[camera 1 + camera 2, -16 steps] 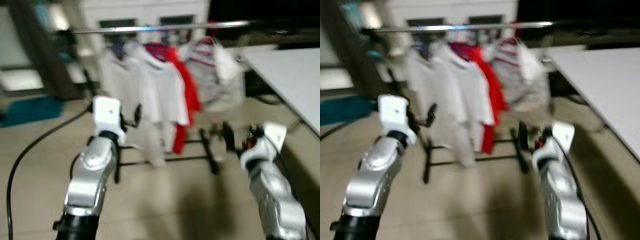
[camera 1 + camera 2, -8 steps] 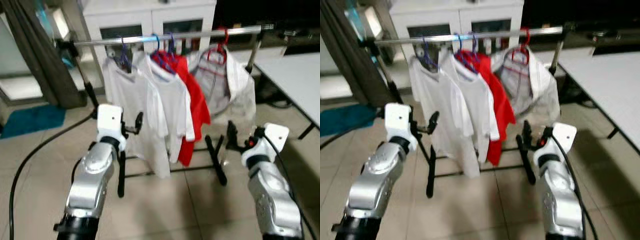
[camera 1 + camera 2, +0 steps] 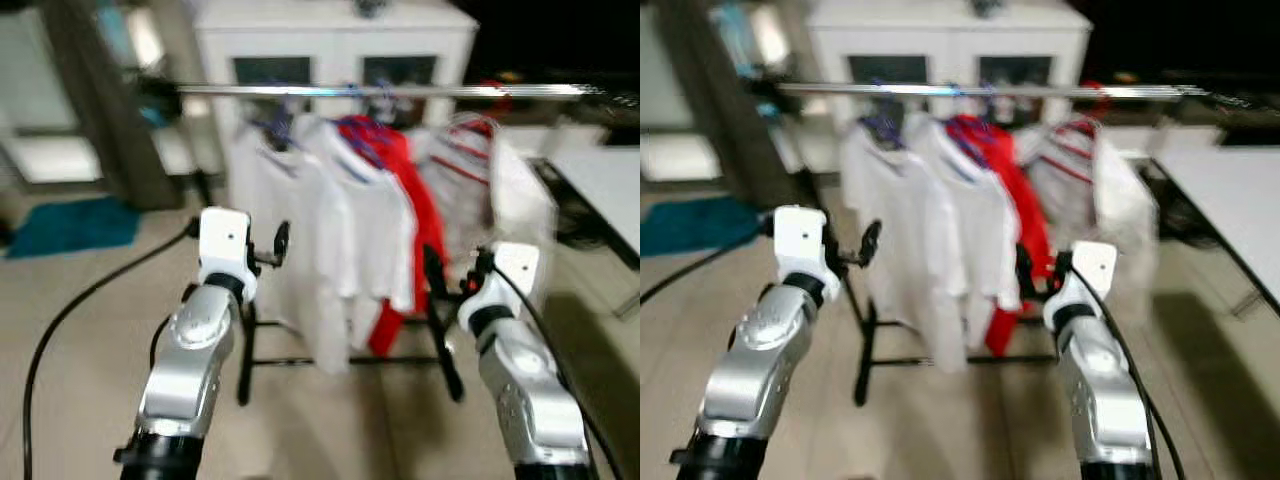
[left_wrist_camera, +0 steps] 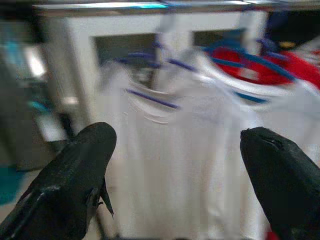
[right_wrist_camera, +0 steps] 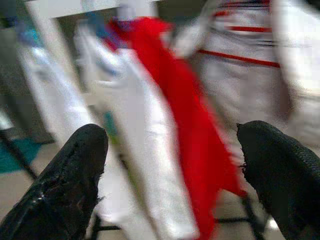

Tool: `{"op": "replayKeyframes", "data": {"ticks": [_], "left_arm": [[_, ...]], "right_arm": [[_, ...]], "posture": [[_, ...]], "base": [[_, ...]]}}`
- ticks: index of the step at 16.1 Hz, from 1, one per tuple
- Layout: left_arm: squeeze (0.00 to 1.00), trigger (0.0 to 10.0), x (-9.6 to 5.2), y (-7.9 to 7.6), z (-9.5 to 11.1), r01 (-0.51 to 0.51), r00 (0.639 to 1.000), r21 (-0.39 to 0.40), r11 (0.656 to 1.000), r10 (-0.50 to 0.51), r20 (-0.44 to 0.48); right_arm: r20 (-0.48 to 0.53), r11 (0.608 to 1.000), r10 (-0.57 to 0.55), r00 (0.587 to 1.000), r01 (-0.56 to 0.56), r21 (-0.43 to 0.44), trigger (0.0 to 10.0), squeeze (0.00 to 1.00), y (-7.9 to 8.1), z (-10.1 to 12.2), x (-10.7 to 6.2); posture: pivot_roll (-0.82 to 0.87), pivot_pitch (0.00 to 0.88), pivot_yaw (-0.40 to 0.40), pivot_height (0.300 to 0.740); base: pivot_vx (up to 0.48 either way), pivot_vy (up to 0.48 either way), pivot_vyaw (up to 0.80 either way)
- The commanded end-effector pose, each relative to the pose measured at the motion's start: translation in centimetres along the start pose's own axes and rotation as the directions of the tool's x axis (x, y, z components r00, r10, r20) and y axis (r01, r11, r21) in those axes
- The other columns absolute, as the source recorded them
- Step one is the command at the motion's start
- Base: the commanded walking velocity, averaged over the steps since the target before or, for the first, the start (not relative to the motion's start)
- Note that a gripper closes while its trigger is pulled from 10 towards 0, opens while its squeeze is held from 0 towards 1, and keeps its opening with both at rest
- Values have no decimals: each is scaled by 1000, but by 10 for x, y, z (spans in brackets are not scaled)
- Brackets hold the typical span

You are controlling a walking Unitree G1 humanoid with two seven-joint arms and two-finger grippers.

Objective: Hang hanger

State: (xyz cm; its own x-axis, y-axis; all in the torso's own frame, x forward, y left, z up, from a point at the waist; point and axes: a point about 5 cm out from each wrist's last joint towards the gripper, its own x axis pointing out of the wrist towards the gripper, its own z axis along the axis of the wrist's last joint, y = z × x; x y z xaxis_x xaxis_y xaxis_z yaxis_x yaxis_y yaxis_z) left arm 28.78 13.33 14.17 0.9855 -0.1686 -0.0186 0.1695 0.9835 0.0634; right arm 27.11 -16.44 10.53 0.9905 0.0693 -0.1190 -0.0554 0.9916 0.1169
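Observation:
A steel rail [image 3: 380, 91] of a clothes rack carries several hangers with clothes: two white shirts [image 3: 290, 220] on blue hangers [image 4: 150, 97], a red shirt [image 3: 425, 215] and a white striped garment [image 3: 500, 200] on a red hanger [image 3: 480, 125]. My left gripper [image 4: 177, 175] is raised in front of the leftmost white shirt, open and holding nothing. My right gripper [image 5: 170, 175] is open and holding nothing too, held up before the red shirt [image 5: 195, 125] and short of the clothes. Both head views are blurred.
The rack's black base [image 3: 350, 360] stands on a tiled floor. A white cabinet [image 3: 330, 40] is behind the rack, with a grey curtain [image 3: 100, 110] and a teal mat [image 3: 70, 225] to the left. A white table [image 3: 610, 180] is at the right. A black cable [image 3: 80, 300] hangs from my left gripper.
The whole picture has shifted and blurred, so the camera moved; the rack now sits further right and looks nearer. Both grippers stay open and raised.

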Motion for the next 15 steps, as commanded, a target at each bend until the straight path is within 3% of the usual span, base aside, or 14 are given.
{"op": "replayKeyframes", "data": {"ticks": [1, 4, 7, 8, 9, 11, 13, 14, 15], "left_arm": [[357, 10000, -1, 9, 5, -30, 999, 32, 999, 30, 15], [357, 10000, 0, 6, 6, -16, 1000, 46, 999, 15, 22], [353, 10000, 2, 7, 9, -26, 999, 54, 998, 24, 31], [345, 10000, 2, 8, 10, -43, 998, 38, 998, 41, 39], [302, 10000, 2, 10, 10, -64, 997, 13, 998, 64, 38], [306, 10000, 1, 14, 11, -74, 996, 27, 997, 73, 49], [333, 10000, 0, 13, 13, -73, 996, 28, 997, 71, 57], [333, 10000, 0, 12, 14, -74, 996, 26, 997, 72, 57], [333, 10000, -1, 12, 14, -73, 996, 26, 997, 71, 59]], "right_arm": [[4, 996, 82, 997, -82, 25, 10000, 0, 15, 1, 5], [24, 998, 68, 997, -68, 13, 10000, 0, 13, 5, 7], [40, 994, 43, 998, -46, 104, 10000, 0, 9, 7, 9], [57, 995, 10, 998, -15, 100, 10000, 212, 6, 8, 10], [56, 992, 0, 998, -7, 125, 10000, 1000, 4, 8, 10], [82, 971, 1, 997, -20, 239, 10000, 1000, 2, 15, 8], [70, 966, -18, 997, -1, 257, 10000, 1000, 1, 18, 10], [0, 976, -38, 999, 37, 216, 10000, 1000, 0, 13, 11], [-7, 994, -37, 999, 37, 102, 10000, 1000, 1, 12, 12]], "posture": [[20, 0, 6, 740], [28, 0, 4, 740], [40, 0, -8, 740], [41, 0, -7, 740], [45, 0, -9, 740], [48, 0, -14, 740], [53, 0, -20, 740], [53, 0, -19, 740], [51, 0, -18, 740]], "base": [[345, 0, 800], [352, 0, 800], [349, 0, 267], [262, 0, 0], [0, 0, 0], [0, 0, 0], [0, -240, 0], [0, -480, 0], [0, -480, 0]]}}
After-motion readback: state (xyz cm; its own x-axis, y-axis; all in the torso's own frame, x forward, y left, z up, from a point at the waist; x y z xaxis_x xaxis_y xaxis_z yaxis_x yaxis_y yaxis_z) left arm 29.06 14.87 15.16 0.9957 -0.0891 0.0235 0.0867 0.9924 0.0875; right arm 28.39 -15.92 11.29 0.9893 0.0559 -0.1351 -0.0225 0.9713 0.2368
